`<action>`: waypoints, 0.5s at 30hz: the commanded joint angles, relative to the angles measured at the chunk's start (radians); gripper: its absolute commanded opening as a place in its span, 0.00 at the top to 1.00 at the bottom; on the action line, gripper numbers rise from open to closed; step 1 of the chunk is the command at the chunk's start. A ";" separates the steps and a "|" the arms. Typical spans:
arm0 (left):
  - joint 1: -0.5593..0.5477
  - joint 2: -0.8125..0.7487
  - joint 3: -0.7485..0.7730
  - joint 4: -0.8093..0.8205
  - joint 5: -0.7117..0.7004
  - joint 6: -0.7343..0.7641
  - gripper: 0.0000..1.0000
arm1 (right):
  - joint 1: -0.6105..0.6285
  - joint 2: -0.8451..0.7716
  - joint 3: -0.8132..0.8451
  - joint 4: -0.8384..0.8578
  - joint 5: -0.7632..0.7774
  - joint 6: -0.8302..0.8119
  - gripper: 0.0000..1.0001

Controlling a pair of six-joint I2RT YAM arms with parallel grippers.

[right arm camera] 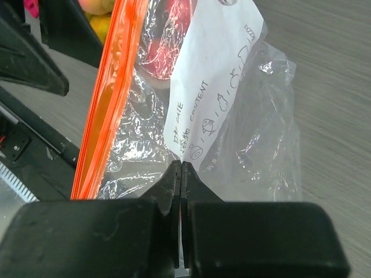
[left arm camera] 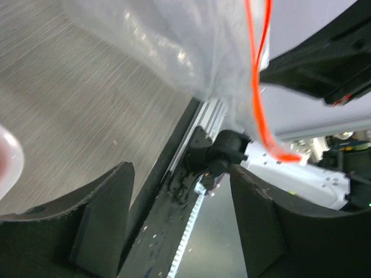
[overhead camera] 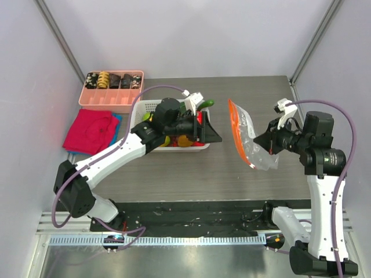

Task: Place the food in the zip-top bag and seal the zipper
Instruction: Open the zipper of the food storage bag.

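Right jaws pinched tight on the zip-top bag [overhead camera: 252,145], holding it off the desk [overhead camera: 174,174] with the orange zipper [overhead camera: 233,121] facing left. Left jaws are spread and empty beside the basket [overhead camera: 141,110], where the food [overhead camera: 181,141] sits. Best to grab one fruit squarely and feed it in gently, keeping the mouth steady.

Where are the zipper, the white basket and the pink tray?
zipper [right arm camera: 101,110], right wrist view, middle of the strip.
white basket [overhead camera: 144,106], top view, back-left wall.
pink tray [overhead camera: 110,99], top view, bare front part.
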 commanded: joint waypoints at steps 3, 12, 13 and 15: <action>-0.024 0.035 0.064 0.205 0.034 -0.112 0.34 | -0.001 -0.005 -0.031 0.017 -0.081 0.015 0.99; -0.074 0.100 0.070 0.269 0.028 -0.164 0.39 | -0.001 -0.014 -0.057 0.014 -0.113 0.006 0.99; -0.076 0.108 0.073 0.269 0.028 -0.166 0.40 | -0.001 -0.020 -0.057 0.014 -0.113 0.006 0.99; -0.078 0.115 0.072 0.268 0.023 -0.178 0.41 | -0.001 -0.021 -0.057 0.014 -0.118 0.006 0.99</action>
